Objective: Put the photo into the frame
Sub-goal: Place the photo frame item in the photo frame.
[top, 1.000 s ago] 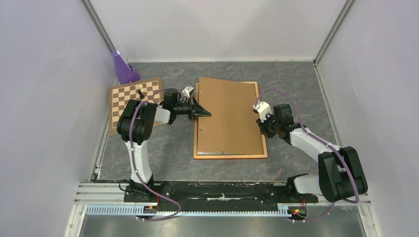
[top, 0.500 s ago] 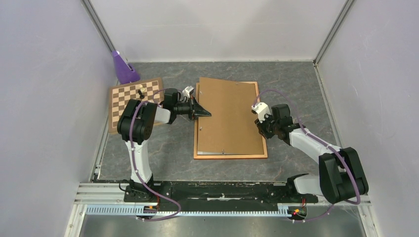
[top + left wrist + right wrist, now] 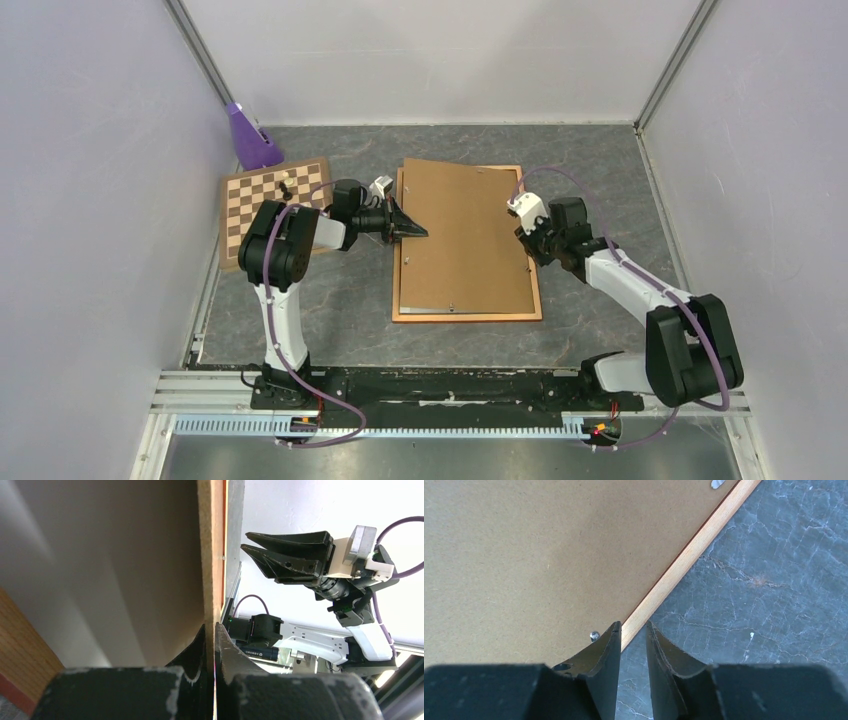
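The orange-brown wooden frame [image 3: 465, 316] lies flat mid-table, and a brown hardboard backing panel [image 3: 465, 230] sits askew on top of it. The photo is hidden. My left gripper [image 3: 420, 232] is shut on the panel's left edge; in the left wrist view the board's thin edge [image 3: 210, 580] runs straight into the closed jaws. My right gripper [image 3: 533, 247] hovers over the frame's right rail [image 3: 694, 550]. Its jaws stand a little apart with nothing between them [image 3: 633, 625]. It also shows in the left wrist view [image 3: 244, 541].
A chessboard [image 3: 262, 195] carrying a few pieces [image 3: 285, 185] lies to the left, behind the left arm. A purple object [image 3: 248, 140] stands in the back left corner. A small metal stud [image 3: 594, 636] sits on the panel by the right fingers. Walls enclose three sides.
My right gripper has slid farther back along the frame's right rail. The left gripper and the panel have not moved.
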`<action>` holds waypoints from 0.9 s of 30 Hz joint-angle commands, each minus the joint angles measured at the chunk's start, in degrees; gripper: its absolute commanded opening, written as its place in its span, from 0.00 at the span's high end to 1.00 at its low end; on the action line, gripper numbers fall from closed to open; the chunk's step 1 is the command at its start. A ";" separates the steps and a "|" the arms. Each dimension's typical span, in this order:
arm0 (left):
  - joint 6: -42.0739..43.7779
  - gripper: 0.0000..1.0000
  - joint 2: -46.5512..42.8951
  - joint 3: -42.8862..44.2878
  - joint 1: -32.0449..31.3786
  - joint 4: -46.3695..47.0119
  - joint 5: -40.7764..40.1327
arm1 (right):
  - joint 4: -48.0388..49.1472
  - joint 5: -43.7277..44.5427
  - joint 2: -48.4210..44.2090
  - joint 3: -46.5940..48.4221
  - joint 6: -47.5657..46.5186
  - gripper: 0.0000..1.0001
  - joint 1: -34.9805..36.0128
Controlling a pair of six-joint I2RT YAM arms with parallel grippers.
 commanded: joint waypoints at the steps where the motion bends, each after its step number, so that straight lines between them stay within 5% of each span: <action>1: 4.78 0.98 0.41 1.25 -0.99 0.56 0.89 | 1.66 1.23 1.26 0.92 -1.48 0.72 0.18; 27: 4.60 0.98 0.24 1.34 -0.99 0.74 0.71 | 0.70 -0.91 1.87 -5.53 -1.47 0.72 0.29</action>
